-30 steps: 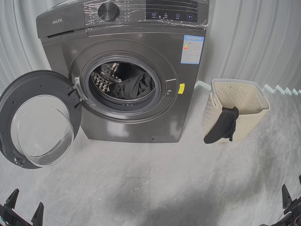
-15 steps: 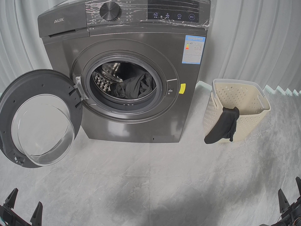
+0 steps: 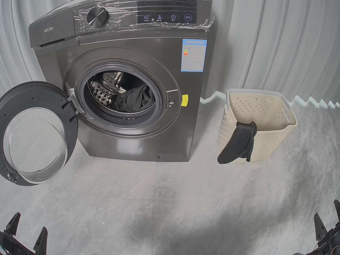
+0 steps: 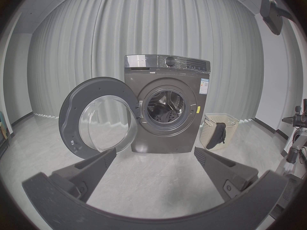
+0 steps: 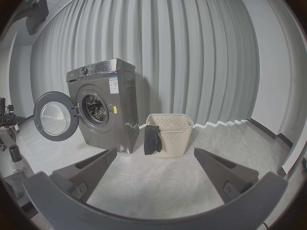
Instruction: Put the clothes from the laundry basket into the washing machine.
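The washing machine stands on the pale marbled floor in front of a pleated grey curtain. Its round door is swung fully open toward the robot's left, with the clear window facing outward. Inside the steel drum lies a heap of dark clothes, resting low against the far side of the opening. A control knob sits on the top panel under clear plastic wrap, a printed label is stuck on the upper front, and a small yellow sticker sits just beside the door opening. The cream perforated laundry basket stands on the floor to the right of the machine, near it but not touching. A black garment is draped over the basket's near rim, most of it hanging down the outer wall and almost reaching the floor. The left tool hangs low over the floor, well short of the machine, its two fingers spread wide with nothing between them. The right tool sits low on the other side, well apart from the basket, likewise spread wide and holding nothing.
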Controlling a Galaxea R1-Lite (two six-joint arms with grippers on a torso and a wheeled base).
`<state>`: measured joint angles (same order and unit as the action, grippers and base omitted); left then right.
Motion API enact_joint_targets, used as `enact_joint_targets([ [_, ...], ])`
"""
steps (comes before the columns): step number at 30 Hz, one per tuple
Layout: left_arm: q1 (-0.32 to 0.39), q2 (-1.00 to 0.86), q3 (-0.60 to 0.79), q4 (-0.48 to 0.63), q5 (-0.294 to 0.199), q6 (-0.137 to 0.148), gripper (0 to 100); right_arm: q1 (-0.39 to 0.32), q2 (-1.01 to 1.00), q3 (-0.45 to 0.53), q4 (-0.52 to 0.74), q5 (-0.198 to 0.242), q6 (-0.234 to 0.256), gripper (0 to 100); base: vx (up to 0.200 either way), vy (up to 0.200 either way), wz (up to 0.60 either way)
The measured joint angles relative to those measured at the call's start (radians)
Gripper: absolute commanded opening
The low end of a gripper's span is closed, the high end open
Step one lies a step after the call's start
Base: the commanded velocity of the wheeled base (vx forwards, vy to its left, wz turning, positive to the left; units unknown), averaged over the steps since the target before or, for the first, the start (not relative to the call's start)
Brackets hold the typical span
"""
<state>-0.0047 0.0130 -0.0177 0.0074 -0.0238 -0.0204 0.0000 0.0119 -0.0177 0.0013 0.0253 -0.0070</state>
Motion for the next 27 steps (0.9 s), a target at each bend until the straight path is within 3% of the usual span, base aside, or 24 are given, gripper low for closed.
enact_joint_targets([
  [10,0.001,0.000,0.000,0.000,-0.001,0.005,100,0.000,0.001,0.000,0.000,0.000,0.000,100,0.000,-0.200,0.00],
  [16,0.000,0.000,0.000,0.000,-0.002,0.004,100,0.000,0.001,0.000,0.000,0.000,0.000,100,0.000,0.000,0.00],
  [25,0.000,0.000,0.000,0.000,-0.001,-0.007,100,0.000,0.001,0.000,0.000,0.001,0.000,100,0.200,0.000,0.00],
  [27,0.000,0.000,0.000,0.000,-0.001,-0.007,100,0.000,0.001,0.000,0.000,0.000,0.001,100,0.000,0.000,0.00],
])
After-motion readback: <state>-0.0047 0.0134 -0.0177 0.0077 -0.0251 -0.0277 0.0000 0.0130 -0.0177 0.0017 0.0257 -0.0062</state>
